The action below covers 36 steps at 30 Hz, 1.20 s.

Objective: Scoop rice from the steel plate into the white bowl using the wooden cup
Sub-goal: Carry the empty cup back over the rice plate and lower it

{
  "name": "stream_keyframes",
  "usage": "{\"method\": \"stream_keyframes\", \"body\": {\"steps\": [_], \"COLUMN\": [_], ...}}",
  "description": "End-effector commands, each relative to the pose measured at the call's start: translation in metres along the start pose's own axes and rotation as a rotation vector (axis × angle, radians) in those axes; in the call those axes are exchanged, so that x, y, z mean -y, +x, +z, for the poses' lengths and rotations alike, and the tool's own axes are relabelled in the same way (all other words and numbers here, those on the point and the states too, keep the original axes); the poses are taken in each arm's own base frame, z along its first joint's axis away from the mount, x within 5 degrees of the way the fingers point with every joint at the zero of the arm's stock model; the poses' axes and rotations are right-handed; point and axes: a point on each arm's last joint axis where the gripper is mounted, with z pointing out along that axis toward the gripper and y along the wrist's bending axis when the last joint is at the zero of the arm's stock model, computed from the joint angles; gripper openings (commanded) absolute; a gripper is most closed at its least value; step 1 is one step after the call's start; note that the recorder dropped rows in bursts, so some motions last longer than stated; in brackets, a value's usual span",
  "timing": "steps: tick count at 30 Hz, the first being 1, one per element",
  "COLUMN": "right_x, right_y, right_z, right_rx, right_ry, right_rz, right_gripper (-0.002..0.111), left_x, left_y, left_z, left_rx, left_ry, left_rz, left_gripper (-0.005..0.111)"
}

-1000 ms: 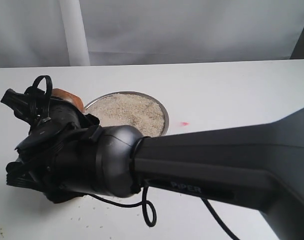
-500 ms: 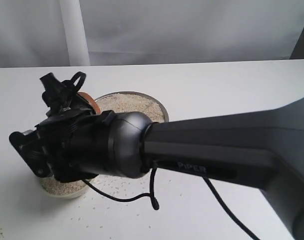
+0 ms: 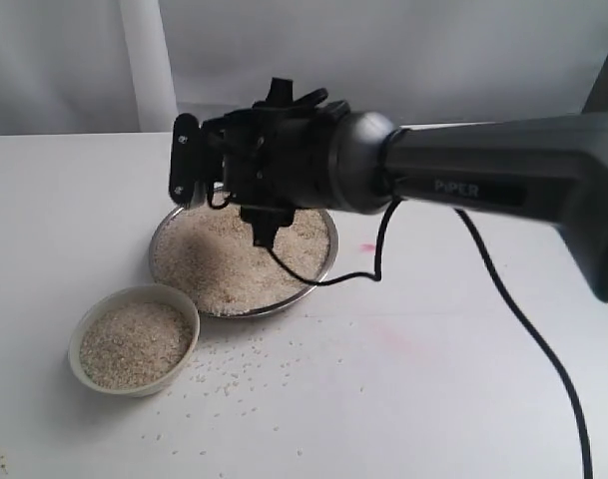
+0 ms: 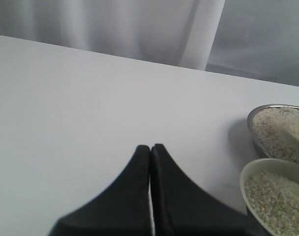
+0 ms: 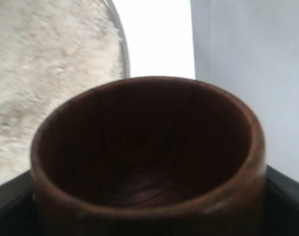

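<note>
Table (image 3: pixel 483 419): white, fills the lower two thirds of your exterior view.

Right arm (image 3: pixel 503 190): comes in from the right edge and crosses the upper centre. Its dark wrist hangs over the far rim of the plate, with a black cable (image 3: pixel 383 249) looping under it.

Steel plate (image 3: pixel 305 292): centre-left of the frame, flat on the table. Rice (image 3: pixel 234 269) covers it in a broad, uneven bed.

White bowl (image 3: pixel 134 387): lower left, just beside the plate's near-left rim. You cannot tell whether they touch. More rice sits in it, close to the brim.

Wooden cup (image 5: pixel 149 147): your right gripper (image 5: pixel 148 211) holds it, with black jaw parts pressed against both of its sides. Its mouth faces the wrist camera and shows dark grain down to the bottom. The plate's rice lies behind it. The exterior view hides the cup behind the wrist.

Left gripper (image 4: pixel 150 147): fingers pressed together with nothing between them, over bare table. The plate and bowl are off to one side.

Loose grains (image 3: pixel 246 357): scattered on the table in front of the plate and bowl.

Pink mark (image 3: pixel 368 246): small, just right of the plate.
</note>
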Motion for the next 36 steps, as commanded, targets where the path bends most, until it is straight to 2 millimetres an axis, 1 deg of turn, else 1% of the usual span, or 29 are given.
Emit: {"method": "stream_keyframes", "body": {"steps": [1,4,6,8,12,17,22,24,31,36], "right_x": [0.044,0.052,0.051,0.047,0.029,0.01,0.004,0.005,0.006,0.006], "right_y": [0.019,0.028,0.03,0.031,0.024,0.015,0.011,0.008,0.008,0.008], "right_z": [0.008,0.015,0.022,0.032,0.053,0.071,0.084,0.088,0.088,0.088], "right_rx": [-0.036,-0.037,-0.026,-0.019,0.051,0.138,0.136,0.138,0.135,0.137], "right_ry": [0.065,0.073,0.074,0.074,0.08,0.109,0.127,0.135,0.151,0.149], "right_rz": [-0.221,-0.355,-0.413,-0.457,-0.542,-0.67,-0.719,-0.715,-0.731,-0.694], "right_gripper": [0.0,0.0,0.0,0.0,0.0,0.0,0.0,0.0,0.0,0.0], "left_x": [0.0,0.0,0.0,0.0,0.0,0.0,0.0,0.0,0.0,0.0], "left_y": [-0.002,-0.002,-0.002,-0.002,-0.002,-0.002,-0.002,-0.002,-0.002,-0.002], "left_z": [-0.001,-0.001,-0.001,-0.001,-0.001,-0.001,-0.001,-0.001,-0.001,-0.001], "left_rx": [0.012,0.012,0.012,0.012,0.012,0.012,0.012,0.012,0.012,0.012], "left_ry": [0.002,0.002,0.002,0.002,0.002,0.002,0.002,0.002,0.002,0.002], "left_rz": [0.001,0.001,0.001,0.001,0.001,0.001,0.001,0.001,0.001,0.001], "left_gripper": [0.0,0.0,0.0,0.0,0.0,0.0,0.0,0.0,0.0,0.0]}}
